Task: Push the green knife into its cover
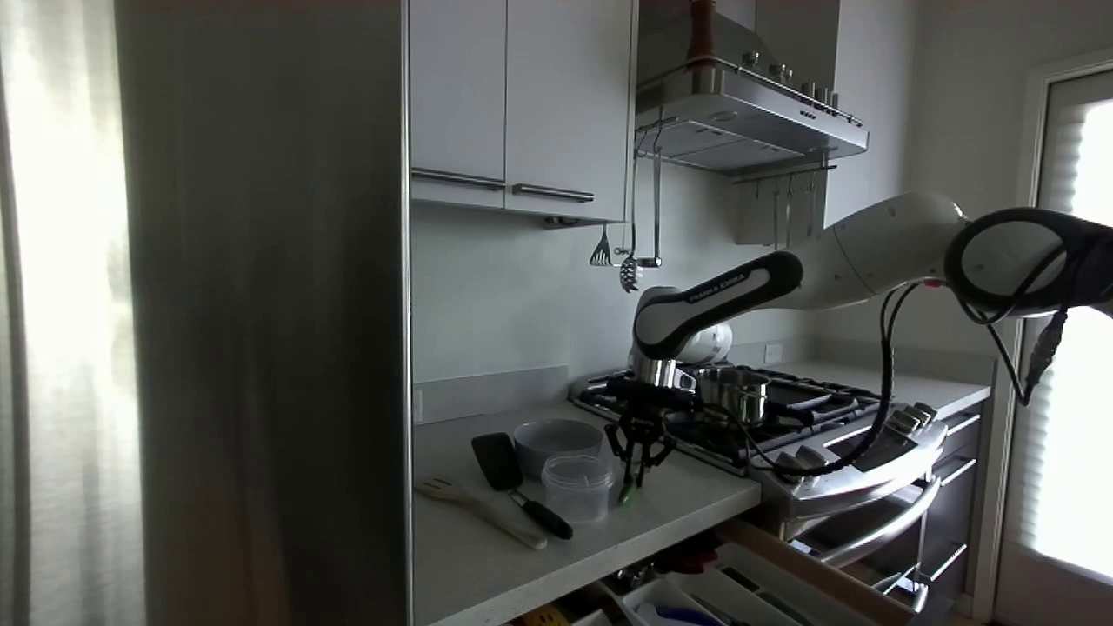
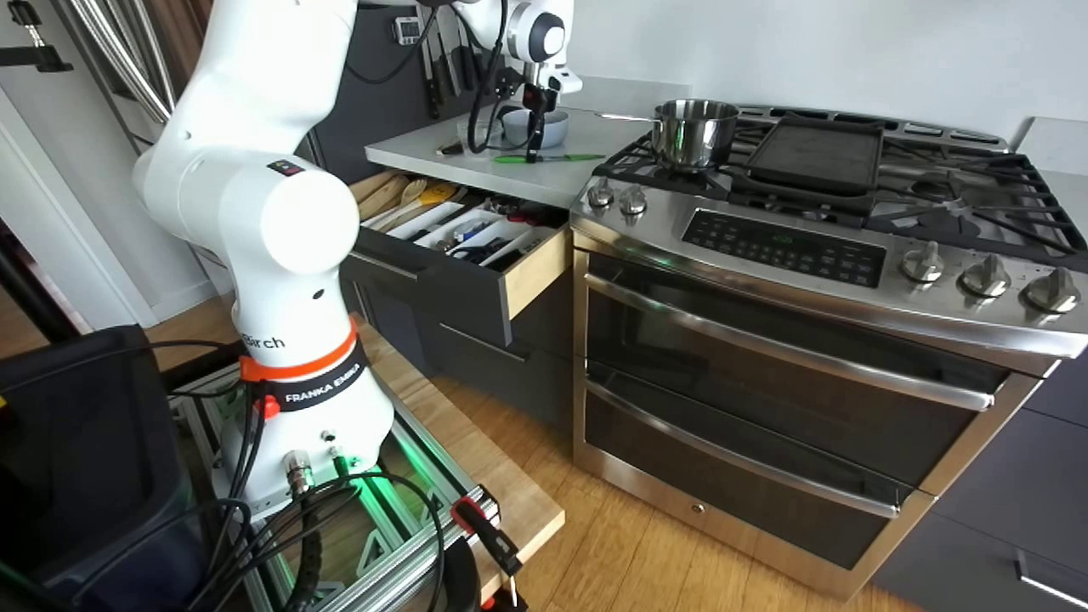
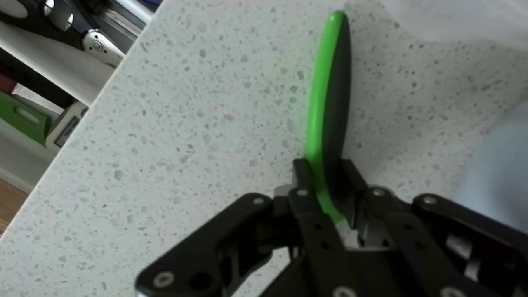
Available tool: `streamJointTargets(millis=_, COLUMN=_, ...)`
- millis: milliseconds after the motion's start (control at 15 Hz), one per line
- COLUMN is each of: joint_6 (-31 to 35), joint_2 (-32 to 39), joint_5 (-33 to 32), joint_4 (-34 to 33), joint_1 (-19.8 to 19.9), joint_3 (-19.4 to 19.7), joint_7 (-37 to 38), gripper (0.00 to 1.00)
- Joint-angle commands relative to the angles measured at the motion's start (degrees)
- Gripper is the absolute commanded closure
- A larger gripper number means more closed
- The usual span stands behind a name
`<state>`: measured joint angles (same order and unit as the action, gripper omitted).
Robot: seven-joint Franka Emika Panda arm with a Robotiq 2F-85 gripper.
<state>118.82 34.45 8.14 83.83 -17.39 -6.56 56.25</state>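
Wrist view: a black gripper (image 3: 326, 169) clamps a green knife (image 3: 330, 93) by its handle (image 3: 329, 107) over a speckled counter (image 3: 185, 107), jaws drawn nearly together with only the handle's narrow width between them. The hold sits near the blade end, presumably so that a push travels along the knife instead of twisting it. In an exterior view, what is probably the cover (image 2: 585, 157) shows green on the stove (image 2: 790, 382) side, roughly in line with the handle, a layout that suits a sliding push; how much blade lies bare between is too small to tell. A tub (image 1: 576, 500) and a bowl (image 1: 532, 452) stand away from the counter's front edge, probably to leave that strip for the work.

The knife runs through the fingertips (image 3: 302, 175): most of the handle reaches out ahead of them, its rounded end near the tub, while the blade end is hidden beneath the gripper. Whether the knife rests on the counter or hangs just above it cannot be told.
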Motion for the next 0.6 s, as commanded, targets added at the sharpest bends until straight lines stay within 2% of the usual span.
streamJointTargets(millis=0, joint_6=2.9, joint_2=1.6, joint_5=1.2, joint_4=-0.6, joint_1=0.8, joint_3=0.5, joint_7=-0.9, gripper=0.95)
streamJointTargets(millis=533, joint_6=8.6, joint_2=1.6, joint_5=1.9, joint_4=0.5, joint_1=1.6, joint_3=1.4, joint_7=0.6, gripper=0.95)
